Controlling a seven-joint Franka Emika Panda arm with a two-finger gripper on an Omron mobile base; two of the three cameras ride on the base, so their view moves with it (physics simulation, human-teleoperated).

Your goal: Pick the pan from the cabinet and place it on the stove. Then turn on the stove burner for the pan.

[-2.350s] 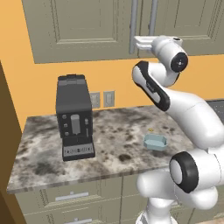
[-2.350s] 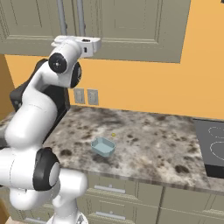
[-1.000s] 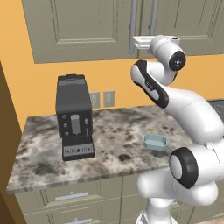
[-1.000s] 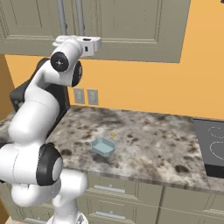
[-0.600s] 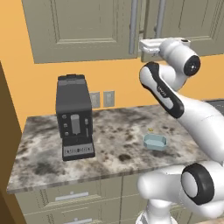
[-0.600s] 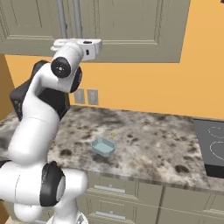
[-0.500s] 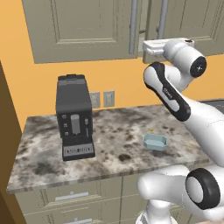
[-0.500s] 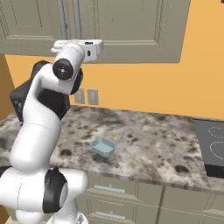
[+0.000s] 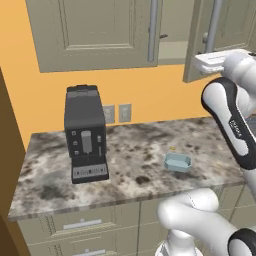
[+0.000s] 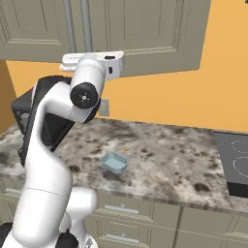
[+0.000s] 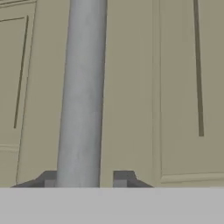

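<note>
Hand view: claw (image 11: 83, 179) open around the cabinet (image 9: 220, 30) door's bar handle (image 11: 83, 96), door swung ajar.

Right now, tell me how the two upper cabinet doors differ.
The right cabinet door is swung partly open, showing the cabinet's inside through the gap; the left cabinet door sits shut and flush. The right door's bar handle stands between the fingers of the gripper; the left door's bar handle has nothing on it. Both are grey-beige with recessed panels and long vertical grey bars.
</note>
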